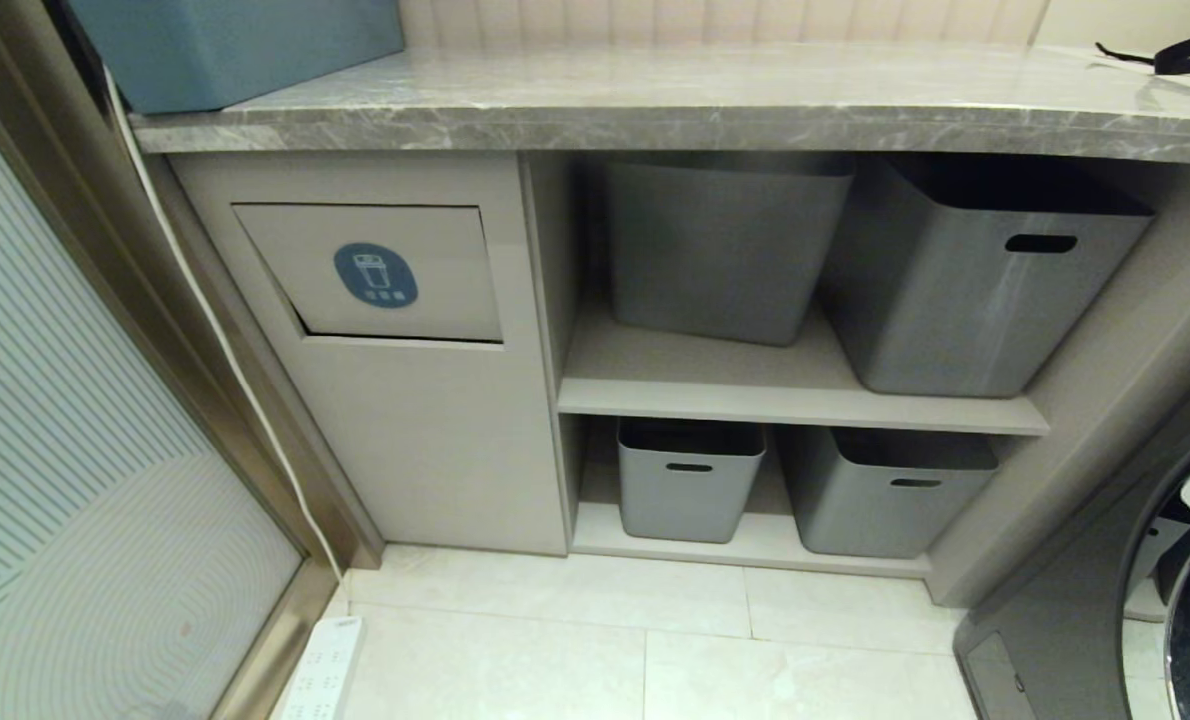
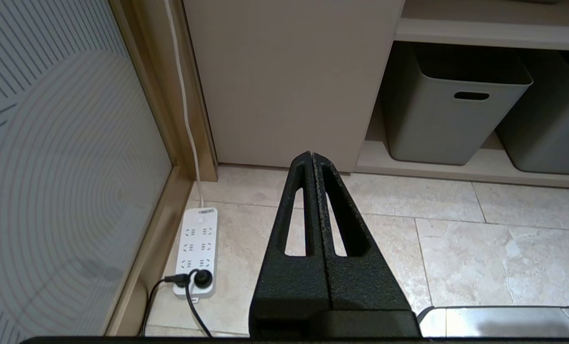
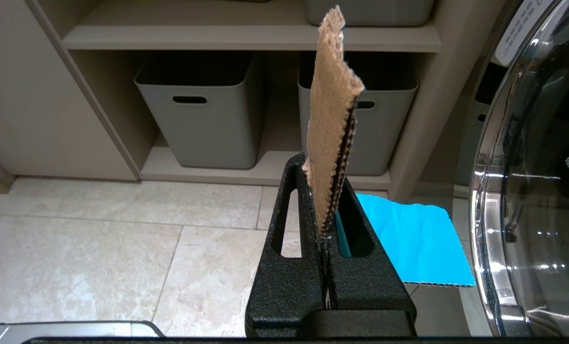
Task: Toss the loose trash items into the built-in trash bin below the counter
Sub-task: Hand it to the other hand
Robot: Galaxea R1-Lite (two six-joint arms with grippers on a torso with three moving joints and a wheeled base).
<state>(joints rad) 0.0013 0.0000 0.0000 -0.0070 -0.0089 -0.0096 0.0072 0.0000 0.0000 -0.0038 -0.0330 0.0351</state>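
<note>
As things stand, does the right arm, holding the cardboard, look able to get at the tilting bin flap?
Probably yes. The right gripper is shut on the tan cardboard piece low by the floor. The beige flap with the blue sticker has open floor before it, though it sits higher and left.

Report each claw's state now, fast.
Left claw: shut, empty, low over the floor.
Right claw: shut on a tan cardboard piece, with a turquoise piece also pinched.

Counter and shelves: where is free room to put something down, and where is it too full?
The counter is bare between the blue-grey box and the black straps. The floor tiles before the cabinet are free too, beside the white power strip. Both shelves are crowded: grey tubs fill them nearly side to side.
</note>
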